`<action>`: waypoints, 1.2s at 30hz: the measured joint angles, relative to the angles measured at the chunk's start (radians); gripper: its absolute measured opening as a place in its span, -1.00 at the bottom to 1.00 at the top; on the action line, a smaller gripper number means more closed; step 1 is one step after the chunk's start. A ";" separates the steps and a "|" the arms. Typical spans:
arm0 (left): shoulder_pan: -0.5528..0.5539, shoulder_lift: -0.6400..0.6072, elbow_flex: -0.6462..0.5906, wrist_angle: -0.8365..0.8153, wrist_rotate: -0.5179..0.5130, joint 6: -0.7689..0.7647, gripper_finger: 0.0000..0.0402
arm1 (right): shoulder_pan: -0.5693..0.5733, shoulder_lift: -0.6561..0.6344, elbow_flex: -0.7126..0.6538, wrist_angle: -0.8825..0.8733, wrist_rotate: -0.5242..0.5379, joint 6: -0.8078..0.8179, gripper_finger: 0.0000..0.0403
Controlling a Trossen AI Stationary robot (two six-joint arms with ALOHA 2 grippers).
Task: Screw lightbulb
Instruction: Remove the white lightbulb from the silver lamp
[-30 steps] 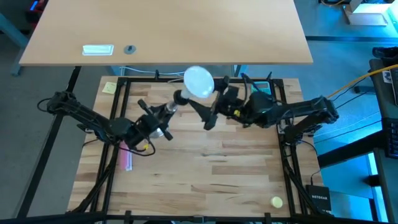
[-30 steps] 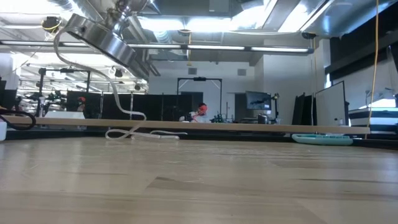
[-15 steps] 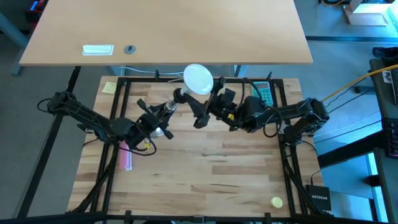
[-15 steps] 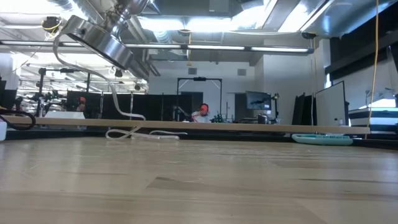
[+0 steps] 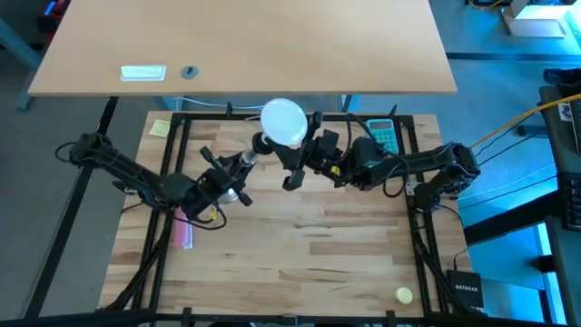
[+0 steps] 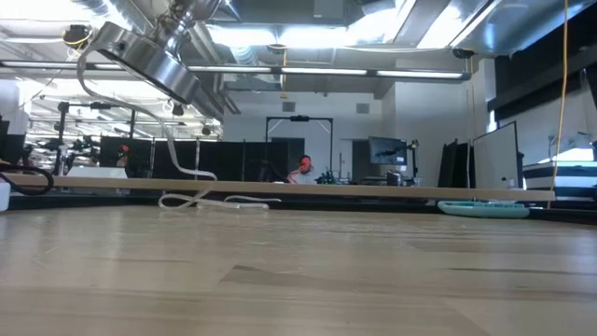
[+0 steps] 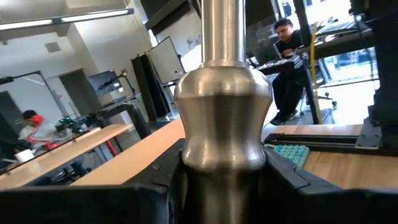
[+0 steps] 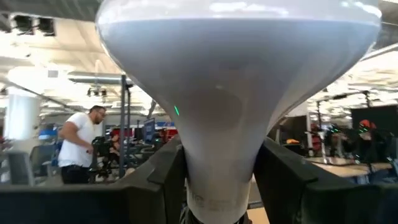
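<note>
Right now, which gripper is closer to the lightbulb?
Right. The right gripper is shut on the lightbulb at its neck. The left gripper sits farther down, clamped on the metal socket stand that meets the bulb's base.

Robotics lab w/ workbenches [image 6: 280, 189], monitors [image 6: 384, 149]

White frosted lightbulb [image 5: 283, 121], round globe narrowing to a slim neck. Held off the table at about 12 o'clock in the high view, near the far edge. Globe toward 1 o'clock, neck toward 7. Neck clamped between two dark fingers [image 8: 158, 180] in the right wrist view [image 8: 217, 93], screw base hidden below.
</note>
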State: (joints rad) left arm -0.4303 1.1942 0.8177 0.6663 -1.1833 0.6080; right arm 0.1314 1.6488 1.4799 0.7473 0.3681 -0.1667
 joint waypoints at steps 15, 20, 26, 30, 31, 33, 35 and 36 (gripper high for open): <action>-0.057 0.004 -0.002 -0.136 0.763 -0.342 -0.36 | -0.001 -0.054 0.013 -0.171 -0.944 0.078 -0.22; -0.004 0.004 -0.002 -0.162 0.962 -0.445 -0.36 | -0.005 -0.055 0.032 -0.242 -1.054 0.084 -0.27; 0.031 0.003 -0.002 -0.162 0.985 -0.495 -0.36 | 0.000 -0.058 0.032 -0.247 -0.926 0.094 -0.28; 0.019 -0.002 -0.002 -0.140 0.827 -0.462 -0.36 | -0.001 -0.059 0.033 -0.255 -0.832 0.139 0.14; 0.012 -0.008 -0.002 -0.136 0.775 -0.446 -0.36 | -0.001 -0.059 0.032 -0.269 -0.803 0.140 0.27; -0.006 -0.017 -0.002 -0.131 0.637 -0.402 -0.36 | -0.001 -0.069 0.031 -0.304 -0.724 0.135 0.50; -0.030 -0.026 -0.002 -0.114 0.487 -0.353 -0.36 | -0.001 -0.093 0.031 -0.353 -0.587 0.135 0.69; -0.041 -0.032 -0.002 -0.095 0.406 -0.311 -0.36 | -0.001 -0.102 0.031 -0.378 -0.502 0.133 0.76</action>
State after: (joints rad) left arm -0.4716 1.1621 0.8154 0.5711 -0.7776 0.2975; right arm 0.1308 1.5467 1.5112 0.3691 -0.1335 -0.0342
